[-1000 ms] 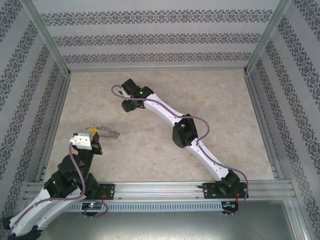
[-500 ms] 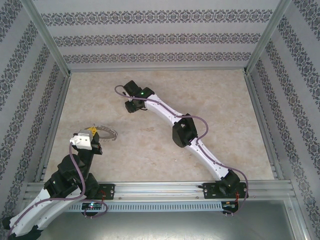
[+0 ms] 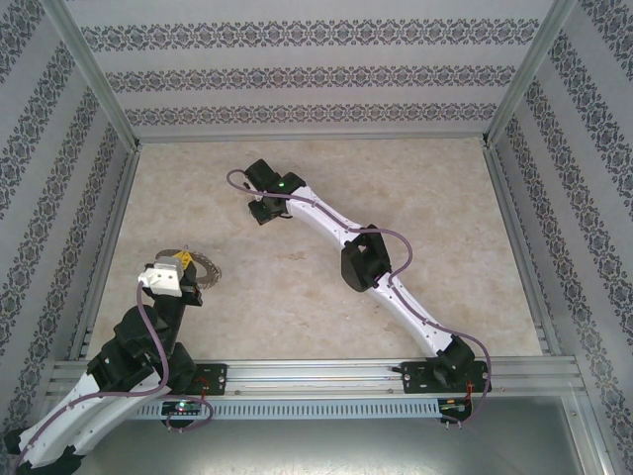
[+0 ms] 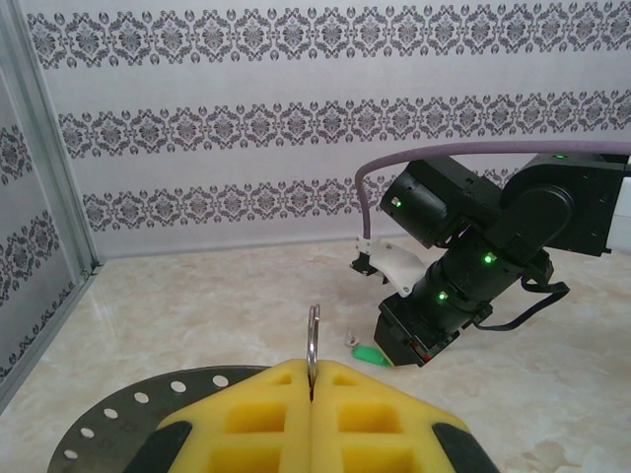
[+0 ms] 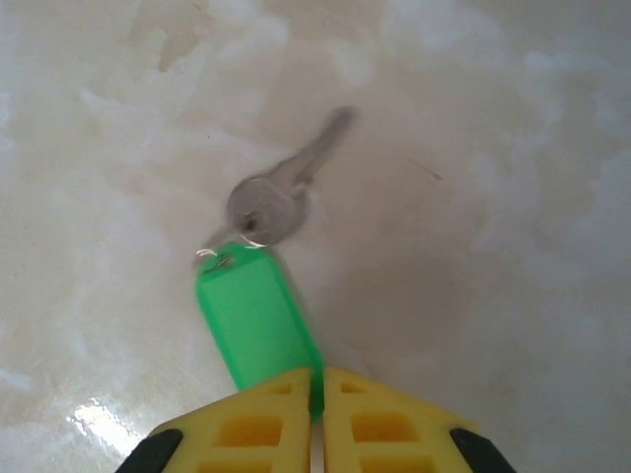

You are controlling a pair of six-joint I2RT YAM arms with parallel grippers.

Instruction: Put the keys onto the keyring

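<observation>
Top view: the left hand (image 3: 184, 260) clamps the keyring (image 3: 210, 267), and the right hand (image 3: 259, 212) sits well beyond the keyring. Left wrist: the ring stands edge-on between shut pads, with the green-headed key (image 4: 368, 353) just past it. Right wrist: the right hand's yellow fingers pinch the key's green head, over the table (image 5: 493, 197).

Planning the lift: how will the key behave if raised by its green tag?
Key likely dangles and swings: only a thin wire loop joins it to the green tag. Tag looks smooth, pinched at its end by the right gripper, so may pivot.
</observation>
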